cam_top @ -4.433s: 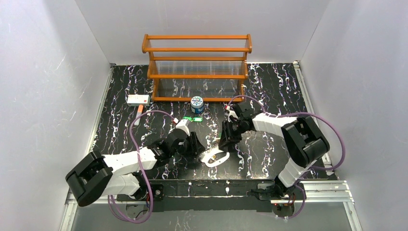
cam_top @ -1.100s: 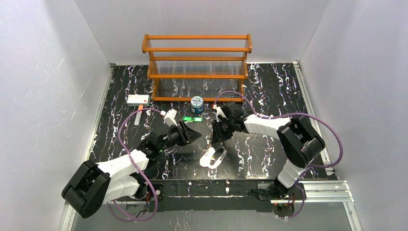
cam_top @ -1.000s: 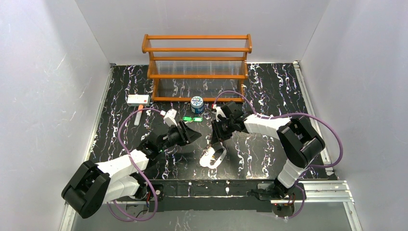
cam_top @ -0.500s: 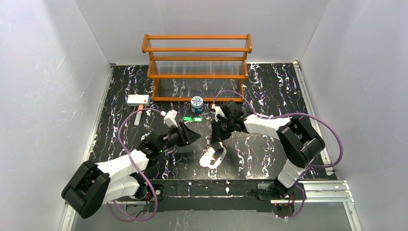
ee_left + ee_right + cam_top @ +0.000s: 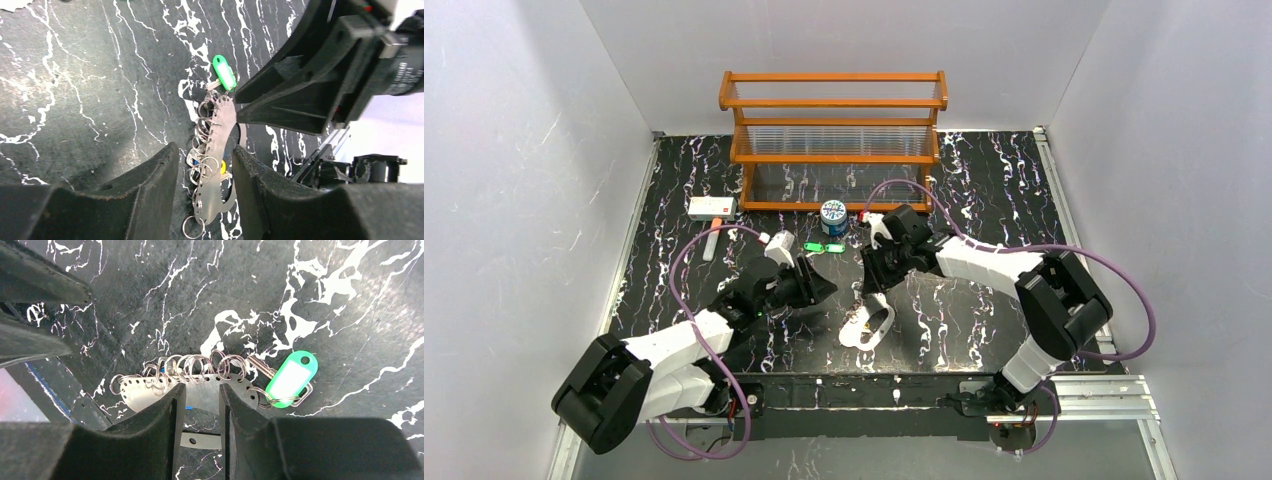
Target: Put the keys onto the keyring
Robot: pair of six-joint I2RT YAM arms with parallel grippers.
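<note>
The keyring (image 5: pixel 854 331) lies flat on the black marbled table, a whitish oval plate with several wire rings along one edge. A green key (image 5: pixel 291 376) hangs on a ring at its far end, also in the left wrist view (image 5: pixel 223 78). A yellow bit (image 5: pixel 222 167) shows under the plate (image 5: pixel 220 142). Two more green keys (image 5: pixel 824 247) lie loose near the can. My right gripper (image 5: pixel 871 290) points down at the plate's far end (image 5: pixel 135 389), its jaws a narrow gap apart (image 5: pixel 201 387). My left gripper (image 5: pixel 822 285) is open and empty, just left of the keyring (image 5: pixel 205 147).
A wooden rack (image 5: pixel 834 140) stands at the back. A round blue-and-white can (image 5: pixel 833 212) stands in front of it. A white box with a red mark (image 5: pixel 712 207) lies at the far left. The right gripper's black body (image 5: pixel 310 90) is close beside the left fingers.
Since 4.4 s ago the keyring has turned more upright and my left gripper has drawn back from it to the left. In the last second the left gripper edged slightly nearer; the right elbow shifted right.
</note>
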